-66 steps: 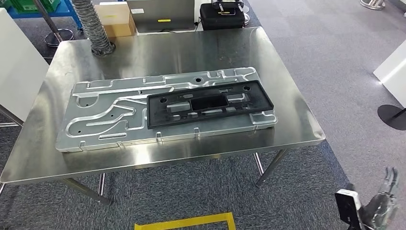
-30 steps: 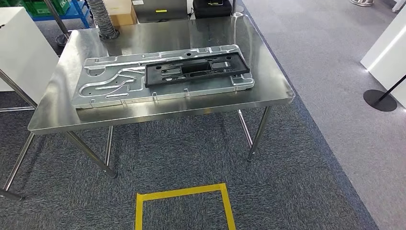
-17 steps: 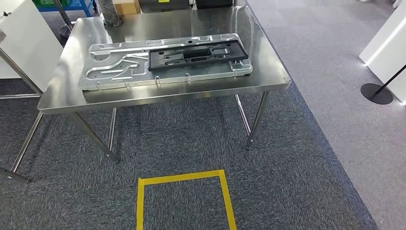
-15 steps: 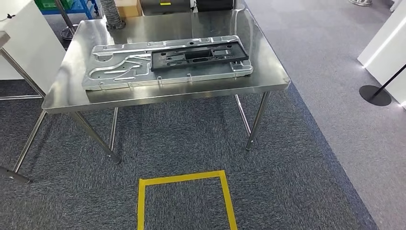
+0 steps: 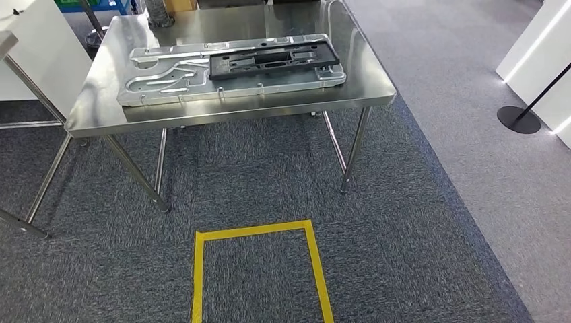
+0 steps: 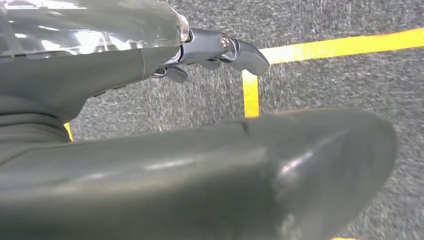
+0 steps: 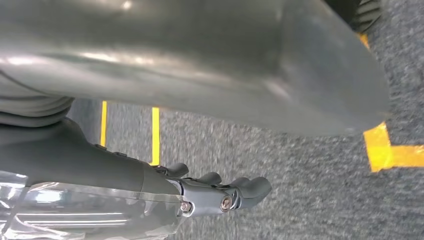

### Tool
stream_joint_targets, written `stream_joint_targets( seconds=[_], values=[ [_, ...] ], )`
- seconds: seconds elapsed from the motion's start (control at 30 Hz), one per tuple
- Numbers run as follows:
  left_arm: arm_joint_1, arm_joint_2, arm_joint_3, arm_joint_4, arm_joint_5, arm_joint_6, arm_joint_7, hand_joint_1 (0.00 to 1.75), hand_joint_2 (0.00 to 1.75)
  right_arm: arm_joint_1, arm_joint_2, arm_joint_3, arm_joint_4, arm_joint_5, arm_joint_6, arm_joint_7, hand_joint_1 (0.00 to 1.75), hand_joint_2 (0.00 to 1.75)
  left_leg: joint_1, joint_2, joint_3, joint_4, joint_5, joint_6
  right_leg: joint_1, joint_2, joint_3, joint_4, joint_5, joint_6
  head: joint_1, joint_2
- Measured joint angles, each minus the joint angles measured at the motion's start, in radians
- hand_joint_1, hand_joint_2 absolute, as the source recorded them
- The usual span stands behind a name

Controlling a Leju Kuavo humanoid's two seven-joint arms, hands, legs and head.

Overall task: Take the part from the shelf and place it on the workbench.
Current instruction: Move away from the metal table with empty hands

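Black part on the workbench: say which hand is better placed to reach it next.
Right, marginally: left hand and right hand both hang empty over the carpet, off the workbench, but the black part lies toward the right end of the silver plate.

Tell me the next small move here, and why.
Probably turn away toward the shelf for another part: the black part already lies on the metal plate on the workbench, and both hands, left hand and right hand, hang over the carpet holding nothing.

Bright even light, workbench glare, wrist views blurred
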Motion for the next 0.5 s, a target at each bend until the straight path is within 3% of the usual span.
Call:
stream_joint_targets(
  seconds=[0.07,0.13,0.17,0.2,0.23,0.3,0.37,0.4,0.43,0.5],
  values=[
    [0.002,0.004,0.000,0.000,0.006,-0.004,-0.004,0.00,0.00,-0.002,0.000,0.009,0.001,0.023,0.004,0.000,0.00,0.00,0.003,-0.003,-0.025,0.068,-0.081,-0.009,-0.003,-0.004,-0.026,-0.003,0.026,-0.015,0.000,0.000],
    [0.002,0.007,0.000,0.000,0.006,-0.008,-0.004,0.00,0.00,-0.003,0.001,0.018,0.001,0.036,0.008,-0.005,0.00,0.00,0.006,-0.004,-0.055,0.196,-0.180,-0.017,0.000,-0.005,-0.058,-0.001,0.050,-0.020,0.000,0.000],
    [0.001,0.009,0.000,0.000,0.005,-0.009,-0.002,0.00,0.00,-0.003,0.002,0.022,0.001,0.039,0.010,-0.008,0.00,0.00,0.007,-0.004,-0.060,0.252,-0.199,-0.019,0.001,-0.006,-0.076,0.001,0.063,-0.019,0.000,0.000],
    [0.001,0.012,0.000,0.000,0.003,-0.009,-0.001,0.00,0.00,-0.003,0.003,0.025,0.001,0.040,0.012,-0.013,0.00,0.00,0.008,-0.004,-0.052,0.282,-0.194,-0.021,0.001,-0.006,-0.094,0.005,0.075,-0.018,0.000,0.000],
    [0.001,0.014,0.000,0.000,0.001,-0.010,0.000,0.00,0.00,-0.004,0.004,0.027,0.001,0.039,0.014,-0.017,0.00,0.00,0.008,-0.004,-0.029,0.278,-0.170,-0.021,0.001,-0.006,-0.113,0.010,0.085,-0.016,0.000,0.000],
    [-0.002,0.020,0.000,0.000,-0.002,-0.011,-0.003,0.00,0.00,-0.004,0.007,0.030,0.002,0.038,0.018,-0.020,0.00,0.00,0.008,-0.005,0.070,0.166,-0.122,-0.018,0.001,-0.006,-0.146,0.022,0.103,-0.009,0.000,0.000],
    [-0.007,0.026,0.000,0.000,-0.002,-0.014,-0.010,0.00,0.00,-0.005,0.010,0.031,0.002,0.040,0.019,-0.022,0.00,0.00,0.005,-0.007,0.176,0.010,-0.131,-0.008,0.003,-0.007,-0.167,0.033,0.119,0.000,0.000,0.000],
    [-0.008,0.027,0.000,0.000,-0.002,-0.014,-0.012,0.00,0.00,-0.006,0.011,0.032,0.002,0.041,0.019,-0.026,0.00,0.00,0.002,-0.007,0.203,-0.038,-0.143,-0.003,0.004,-0.007,-0.173,0.035,0.127,0.005,0.000,0.000],
    [-0.008,0.028,0.000,0.000,-0.002,-0.014,-0.014,0.00,0.00,-0.006,0.011,0.032,0.002,0.043,0.020,-0.032,0.00,0.00,0.000,-0.008,0.210,-0.060,-0.148,0.004,0.004,-0.008,-0.176,0.035,0.136,0.011,0.000,0.000],
    [-0.006,0.029,0.000,0.000,-0.002,-0.013,-0.014,0.00,0.00,-0.005,0.011,0.033,0.003,0.045,0.022,-0.042,0.00,0.00,0.002,-0.004,0.195,-0.063,-0.134,0.019,0.002,-0.005,-0.185,0.039,0.135,0.023,0.000,0.000]
  ],
)
